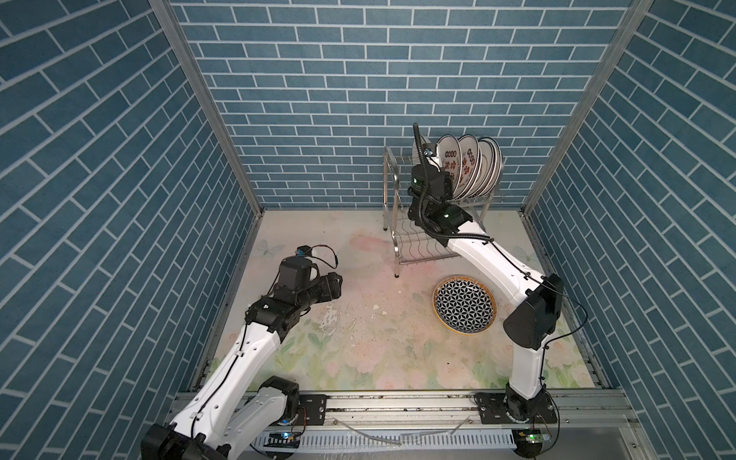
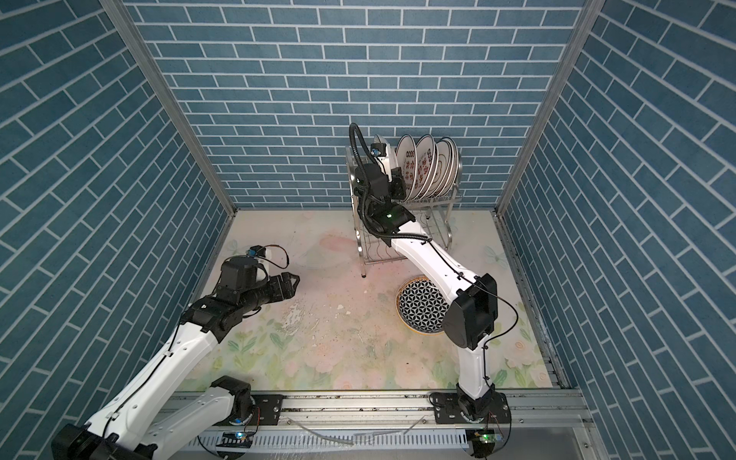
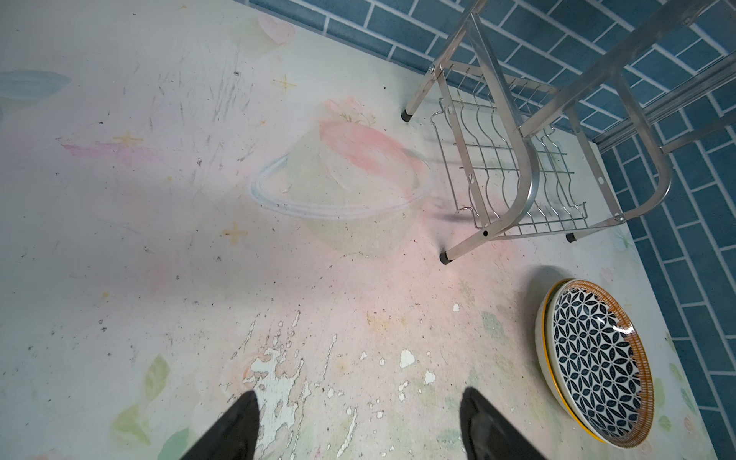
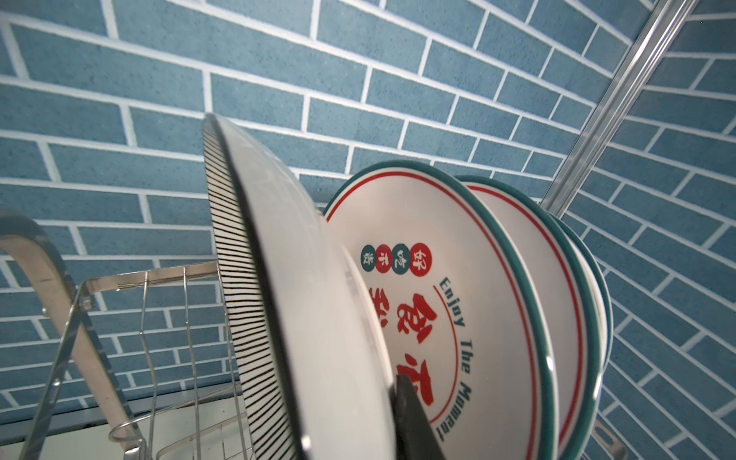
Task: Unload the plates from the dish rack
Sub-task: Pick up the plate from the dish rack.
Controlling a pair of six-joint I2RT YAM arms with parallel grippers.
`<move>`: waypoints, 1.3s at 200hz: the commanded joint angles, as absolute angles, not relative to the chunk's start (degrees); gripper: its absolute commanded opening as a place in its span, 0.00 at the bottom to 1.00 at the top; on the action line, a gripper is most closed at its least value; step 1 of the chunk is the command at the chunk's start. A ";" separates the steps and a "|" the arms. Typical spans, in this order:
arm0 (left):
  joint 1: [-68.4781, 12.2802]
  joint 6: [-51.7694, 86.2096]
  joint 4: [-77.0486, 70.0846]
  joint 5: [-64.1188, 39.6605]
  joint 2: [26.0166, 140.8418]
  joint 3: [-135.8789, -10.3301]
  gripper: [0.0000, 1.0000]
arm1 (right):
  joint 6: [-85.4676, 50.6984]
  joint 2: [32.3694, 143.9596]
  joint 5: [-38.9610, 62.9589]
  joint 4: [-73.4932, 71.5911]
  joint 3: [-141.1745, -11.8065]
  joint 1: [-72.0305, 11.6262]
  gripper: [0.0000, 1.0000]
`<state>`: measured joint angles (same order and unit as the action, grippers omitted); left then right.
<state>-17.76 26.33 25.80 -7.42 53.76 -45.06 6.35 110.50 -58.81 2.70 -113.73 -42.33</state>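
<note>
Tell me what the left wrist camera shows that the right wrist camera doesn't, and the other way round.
Only the left wrist view: the geometric plate lying on the table, the wavy lower shelf with no plates on it, and the left tool open.
Only the right wrist view: the black-striped plate and the green-banded plates standing on edge, with the right tool's finger against the striped plate's white back.
Both: the dish rack tubing and the blue brick wall.
</note>
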 commanded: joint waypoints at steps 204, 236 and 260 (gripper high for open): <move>-17.23 26.63 24.74 -8.08 53.53 -45.02 0.79 | 6.60 103.45 -62.23 -1.91 -109.42 -42.36 0.00; -17.22 26.54 24.87 -8.09 53.47 -44.96 0.79 | 3.89 103.89 -61.73 2.23 -109.75 -42.28 0.00; -17.22 26.71 24.61 -8.10 53.53 -44.76 0.79 | 1.70 103.39 -61.27 5.20 -109.38 -42.31 0.00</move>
